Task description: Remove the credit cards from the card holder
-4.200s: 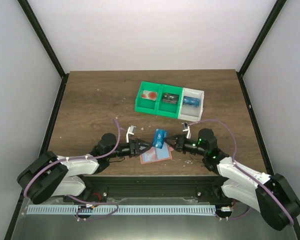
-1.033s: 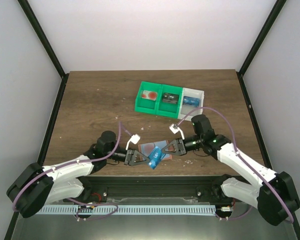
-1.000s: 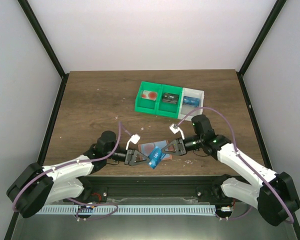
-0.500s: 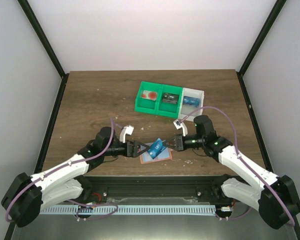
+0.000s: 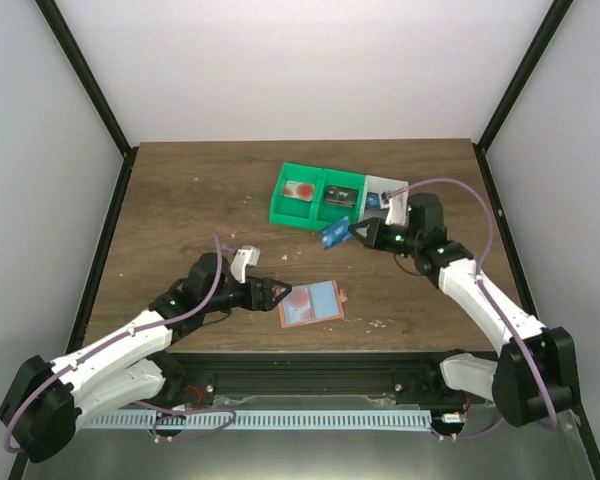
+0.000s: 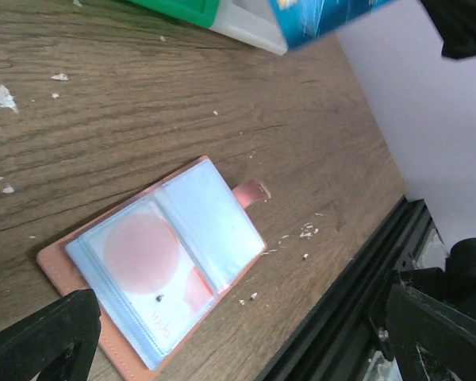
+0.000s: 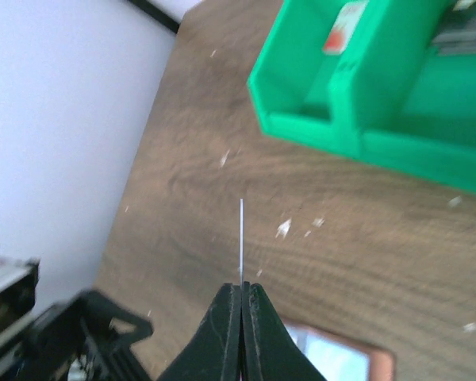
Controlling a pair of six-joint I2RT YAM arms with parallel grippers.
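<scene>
The card holder point(image 5: 311, 302) lies open and flat on the wood-grain table point(image 5: 180, 200), near the 6 o'clock edge. It is a thin salmon-pink rectangle with a small rounded tab point(image 6: 251, 190) on one side. Inside are clear, glossy plastic sleeves, and pale red rounds show through them. The left gripper point(image 5: 271, 294) sits just beside the holder at its 9 o'clock, fingers spread wide, gripping nothing. The right gripper point(image 5: 357, 232) has its fingers pressed together on a credit card point(image 5: 333, 234), a thin, stiff blue rectangle held tilted in the air at about 1 o'clock from the holder. From the right wrist the card shows edge-on as a hairline. At 12 o'clock from the card stands a glossy green bin point(image 5: 295, 215) with two square compartments. The left compartment holds a red-and-white rectangular piece point(image 5: 302, 190) and the right a dark piece point(image 5: 339, 197). Against the bin's 3 o'clock side is a white bin point(image 5: 374, 181) holding a blue piece point(image 5: 372, 201), partly hidden by the arm
</scene>
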